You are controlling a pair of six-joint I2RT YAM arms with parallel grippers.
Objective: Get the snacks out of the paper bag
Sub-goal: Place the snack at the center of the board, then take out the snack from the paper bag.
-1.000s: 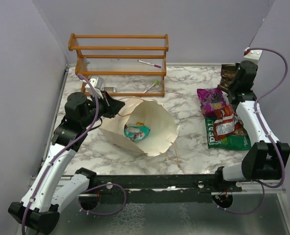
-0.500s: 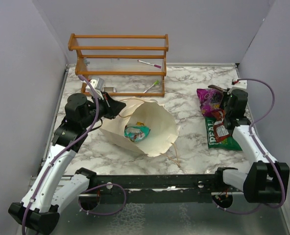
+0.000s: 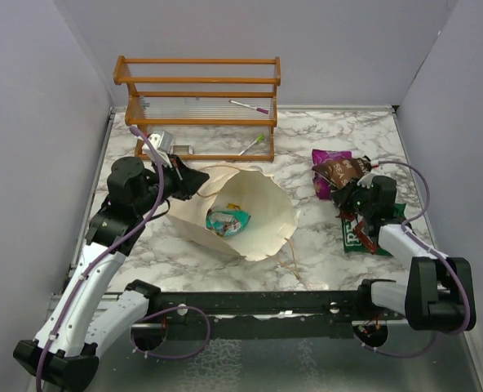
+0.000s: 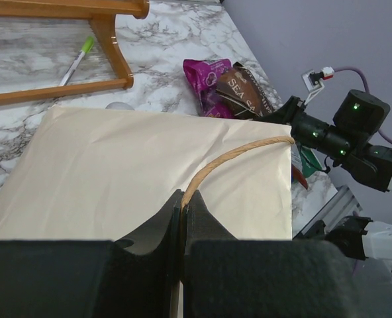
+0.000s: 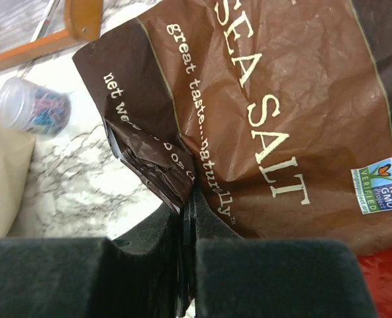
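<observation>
The cream paper bag (image 3: 262, 204) lies on its side, mouth toward the camera, with a teal packet (image 3: 228, 219) inside. My left gripper (image 3: 199, 177) is shut on the bag's tan string handle (image 4: 239, 152) at the rim, as the left wrist view (image 4: 184, 199) shows. My right gripper (image 3: 349, 181) is shut on a corner of the dark brown packet (image 5: 275, 112), held just above the purple packet (image 3: 323, 186). The green packet (image 3: 356, 238) and a red packet (image 5: 381, 278) lie under the right arm.
A wooden rack (image 3: 197, 106) with pens stands at the back left. A small clear cup (image 5: 34, 106) sits on the marble between the rack and the bag. Grey walls close the table on three sides.
My right arm has swung from the back right corner toward the middle, carrying the dark brown packet. The purple packet has shifted left. The left arm and the bag have not moved.
</observation>
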